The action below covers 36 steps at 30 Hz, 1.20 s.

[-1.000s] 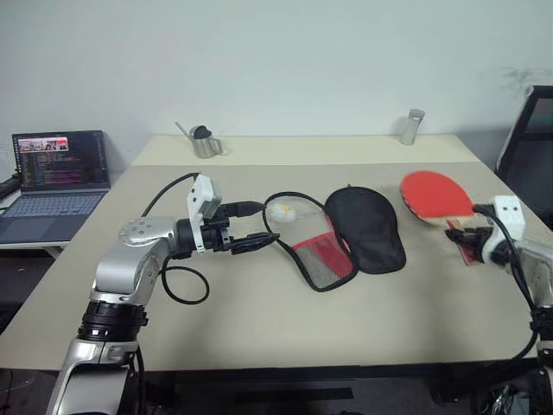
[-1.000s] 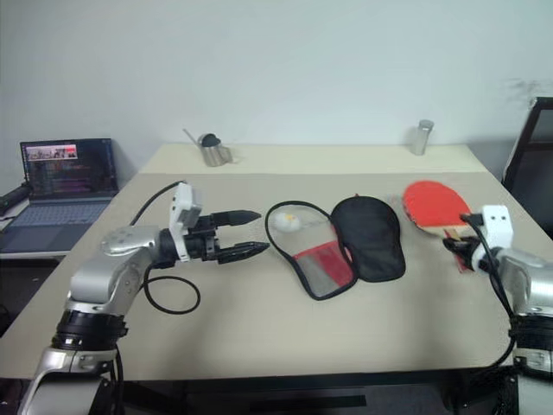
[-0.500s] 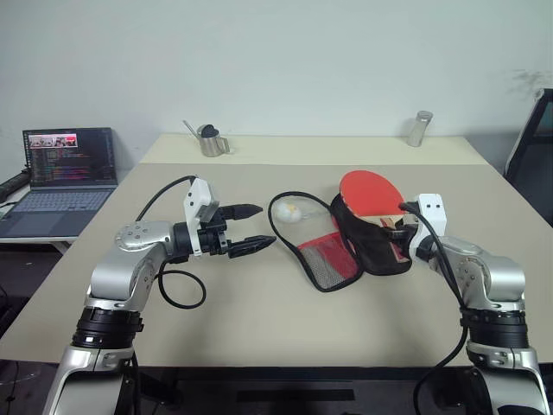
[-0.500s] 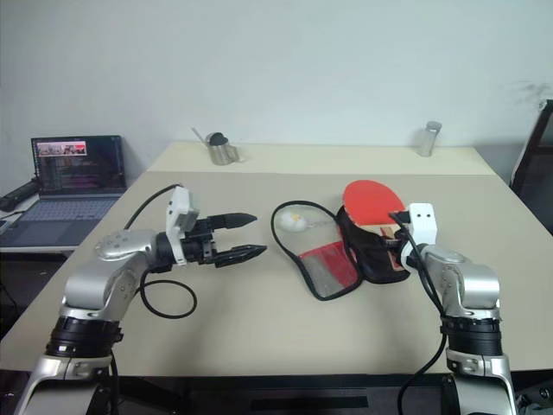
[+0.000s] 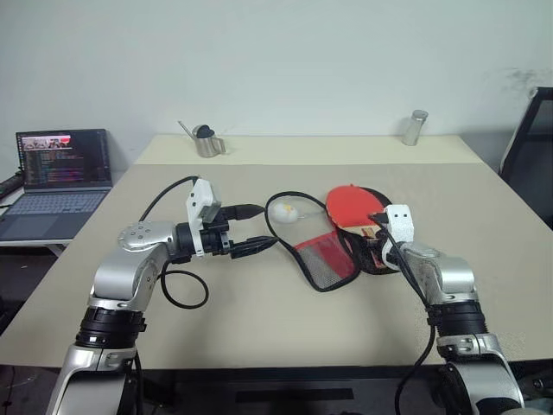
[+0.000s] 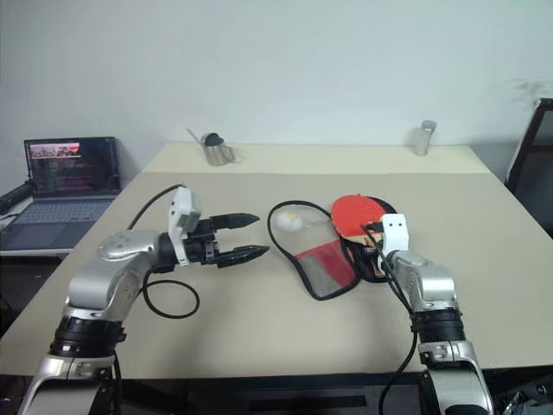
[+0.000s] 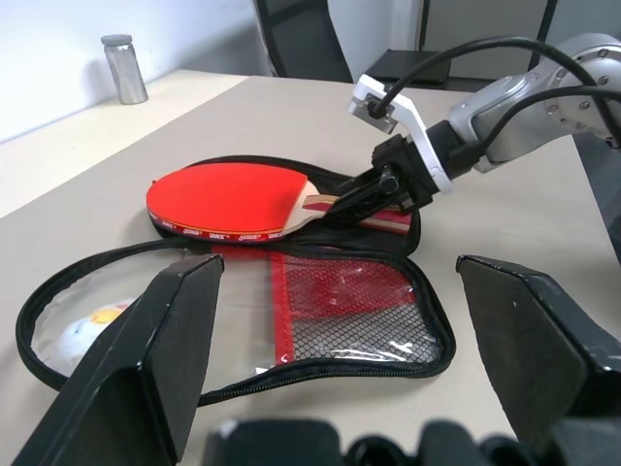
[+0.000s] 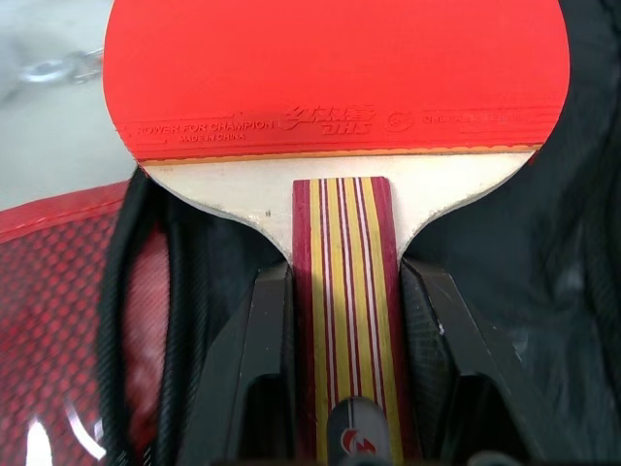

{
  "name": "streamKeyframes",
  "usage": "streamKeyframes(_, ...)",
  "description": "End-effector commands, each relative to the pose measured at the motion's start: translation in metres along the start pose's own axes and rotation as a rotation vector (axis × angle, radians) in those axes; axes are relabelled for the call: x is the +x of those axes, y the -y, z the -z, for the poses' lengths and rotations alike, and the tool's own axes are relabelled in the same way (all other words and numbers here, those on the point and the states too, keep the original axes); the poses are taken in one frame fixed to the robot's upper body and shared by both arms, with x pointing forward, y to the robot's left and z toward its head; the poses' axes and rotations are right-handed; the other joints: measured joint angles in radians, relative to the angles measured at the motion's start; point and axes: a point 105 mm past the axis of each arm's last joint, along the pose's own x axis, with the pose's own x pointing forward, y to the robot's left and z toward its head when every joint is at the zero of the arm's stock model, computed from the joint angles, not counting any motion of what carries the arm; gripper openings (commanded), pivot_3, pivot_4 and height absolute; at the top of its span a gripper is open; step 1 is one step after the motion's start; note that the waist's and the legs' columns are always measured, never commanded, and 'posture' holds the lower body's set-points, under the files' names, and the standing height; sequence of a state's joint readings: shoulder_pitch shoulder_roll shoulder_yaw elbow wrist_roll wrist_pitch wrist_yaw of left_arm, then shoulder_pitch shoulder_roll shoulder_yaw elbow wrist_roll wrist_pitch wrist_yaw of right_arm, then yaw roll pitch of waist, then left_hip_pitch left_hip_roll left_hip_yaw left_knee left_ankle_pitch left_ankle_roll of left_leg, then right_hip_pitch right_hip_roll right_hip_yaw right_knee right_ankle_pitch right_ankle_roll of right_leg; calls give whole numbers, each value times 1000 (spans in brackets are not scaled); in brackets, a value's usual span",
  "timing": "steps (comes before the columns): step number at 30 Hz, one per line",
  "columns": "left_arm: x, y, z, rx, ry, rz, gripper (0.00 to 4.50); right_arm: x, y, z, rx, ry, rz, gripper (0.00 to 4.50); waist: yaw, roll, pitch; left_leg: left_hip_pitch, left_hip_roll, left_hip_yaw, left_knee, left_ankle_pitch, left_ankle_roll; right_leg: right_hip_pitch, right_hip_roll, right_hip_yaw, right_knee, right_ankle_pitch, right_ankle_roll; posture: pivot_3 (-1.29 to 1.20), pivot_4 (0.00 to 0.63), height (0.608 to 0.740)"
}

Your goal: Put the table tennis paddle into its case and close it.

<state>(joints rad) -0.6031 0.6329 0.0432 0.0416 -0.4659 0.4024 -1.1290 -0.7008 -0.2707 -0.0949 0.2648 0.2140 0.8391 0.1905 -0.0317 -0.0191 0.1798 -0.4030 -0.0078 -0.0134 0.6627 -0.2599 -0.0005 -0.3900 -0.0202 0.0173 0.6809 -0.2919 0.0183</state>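
Paddle (image 5: 351,207), clamped by its handle in the right gripper (image 7: 361,199), has swung in from the table's right edge over the open case (image 5: 328,255); left gripper (image 5: 251,228) gapes empty; insertion looks next.

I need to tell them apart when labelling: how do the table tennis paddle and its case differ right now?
The table tennis paddle is a rigid bat with a smooth red face and striped wooden handle; the case is soft fabric with black edging and a mesh pocket. The paddle is gripped by the right end effector above the case; the case lies unzipped, spread open on the table. Both are partly red.
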Motion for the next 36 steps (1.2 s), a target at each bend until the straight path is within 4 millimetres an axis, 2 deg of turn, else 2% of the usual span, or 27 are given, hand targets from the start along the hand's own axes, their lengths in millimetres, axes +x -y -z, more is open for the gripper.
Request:
streamKeyframes(1, 0, 1, -13, 57, 24, 10, 4226, -3, 2, -28, -37, 97, 13, 1102, 0, 0, 0, 0, 0, 0, 0, 0, 0, 0, 0, 0, 0, 0, 0, 0, 150, 740)
streamKeyframes(25, -2, 0, -10, 59, 23, 5, 4226, -9, 23, -16, -61, 41, 100, 1102, 0, 0, 0, 0, 0, 0, 0, 0, 0, 0, 0, 0, 0, 0, 0, 0, 150, 740)
streamKeyframes(36, -2, 1, -10, 58, 22, 2, 4226, -5, 5, -15, -74, 28, 61, 1102, 0, 0, 0, 0, 0, 0, 0, 0, 0, 0, 0, 0, 0, 0, 0, 0, 150, 740)
